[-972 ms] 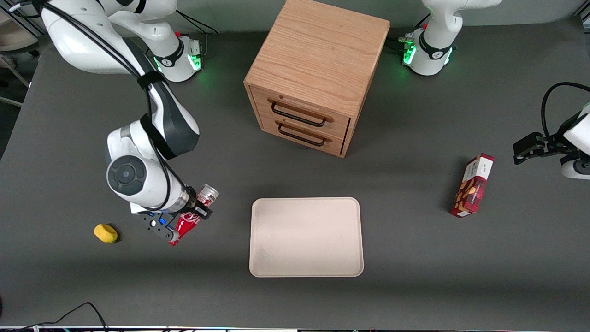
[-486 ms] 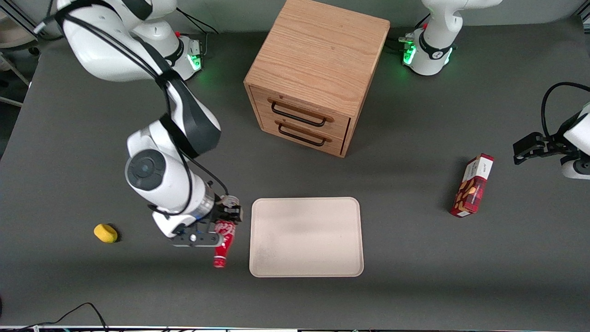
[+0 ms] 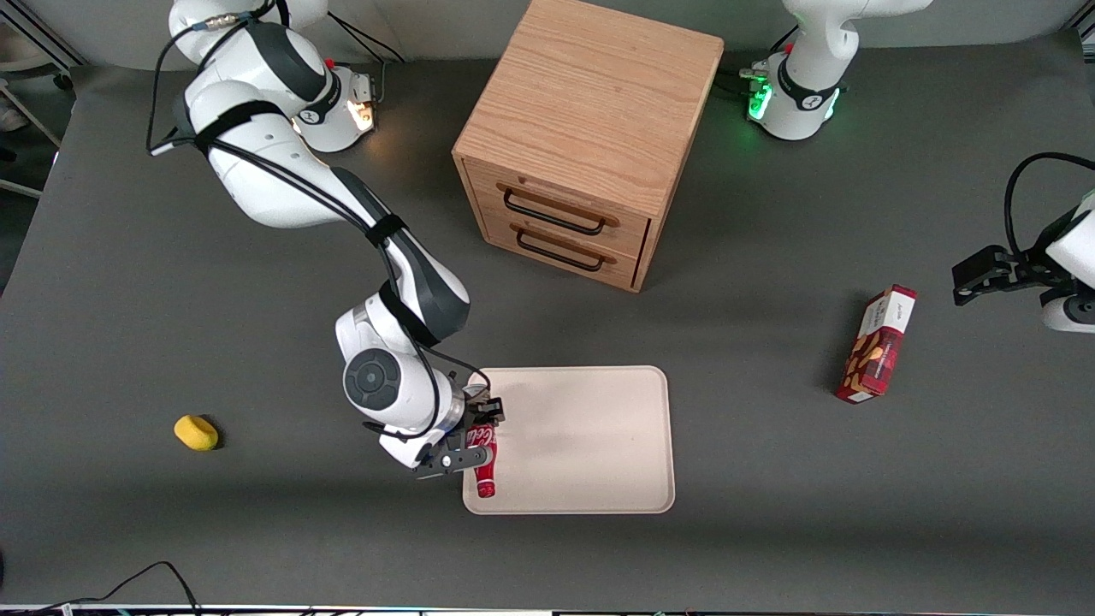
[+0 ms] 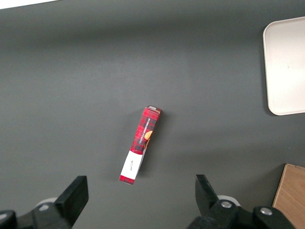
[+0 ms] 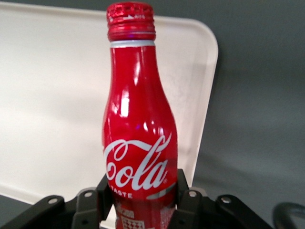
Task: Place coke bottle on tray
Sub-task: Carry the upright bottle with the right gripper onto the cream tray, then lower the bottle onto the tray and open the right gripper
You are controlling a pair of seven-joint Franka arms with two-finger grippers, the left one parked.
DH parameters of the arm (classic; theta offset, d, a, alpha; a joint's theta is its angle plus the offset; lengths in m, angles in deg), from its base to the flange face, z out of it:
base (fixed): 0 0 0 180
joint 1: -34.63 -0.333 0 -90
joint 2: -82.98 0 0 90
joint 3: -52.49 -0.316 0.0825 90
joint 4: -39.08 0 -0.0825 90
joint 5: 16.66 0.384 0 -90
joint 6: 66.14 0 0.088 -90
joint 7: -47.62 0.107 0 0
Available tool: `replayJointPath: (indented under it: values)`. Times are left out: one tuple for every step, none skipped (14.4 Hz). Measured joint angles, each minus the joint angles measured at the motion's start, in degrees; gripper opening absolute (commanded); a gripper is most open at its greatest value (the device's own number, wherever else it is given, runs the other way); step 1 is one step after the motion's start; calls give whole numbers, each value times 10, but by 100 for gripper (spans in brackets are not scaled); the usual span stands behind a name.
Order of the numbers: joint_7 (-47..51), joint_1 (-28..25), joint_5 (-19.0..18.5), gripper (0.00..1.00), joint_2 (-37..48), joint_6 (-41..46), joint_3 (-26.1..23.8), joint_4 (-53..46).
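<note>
Front view: my gripper [image 3: 476, 438] hangs over the tray's edge toward the working arm's end of the table, about halfway along that edge.
Grip state: my fingers [image 5: 186, 202] are clamped on the lower body of the coke bottle [image 3: 485, 460], one pad on each side of it.
Bottle pose: held lying roughly level, red cap pointing toward the front camera, silver end toward the cabinet [image 3: 590, 137].
Right wrist view: the coke bottle [image 5: 138, 129] fills the frame, with the cream tray [image 5: 52, 95] beneath most of its length and dark table [image 5: 257, 95] showing beside the tray's rounded corner.
Tray: the tray [image 3: 590, 445] is bare apart from the bottle above its margin; whether the bottle touches it I cannot tell.
Step in hand: carrying, at the point of arrival over the target; the placing itself is not yet done.
Next move, as I judge it: lower until the bottle rests on the surface, then part my fingers and lift clear.
Risk: released this close to the rim, a round bottle on its side could roll off the low edge.
Bystanders: a yellow object [image 3: 196, 432] and a red snack box [image 3: 877, 345] lie well apart from the tray.
</note>
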Motion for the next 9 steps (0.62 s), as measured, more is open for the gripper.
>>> replayJointPath:
  values:
    - [10, 0, 7, 0, -8, 0, 3, -3]
    - [23, 1, 10, 0, -14, 0, 5, -4]
    - [31, 1, 16, 0, -19, -1, 6, -4]
    - [41, 1, 24, 0, -24, -2, 6, -4]
    - [50, 1, 30, 0, -29, -6, 7, -4]
    - [54, 0, 32, 0, -33, -9, 8, -4]
    - [56, 0, 33, 0, -36, -11, 9, -4]
    - [58, -1, 34, 8, -37, -12, 10, -4]
    - [58, -2, 34, 19, -37, -12, 10, -4]
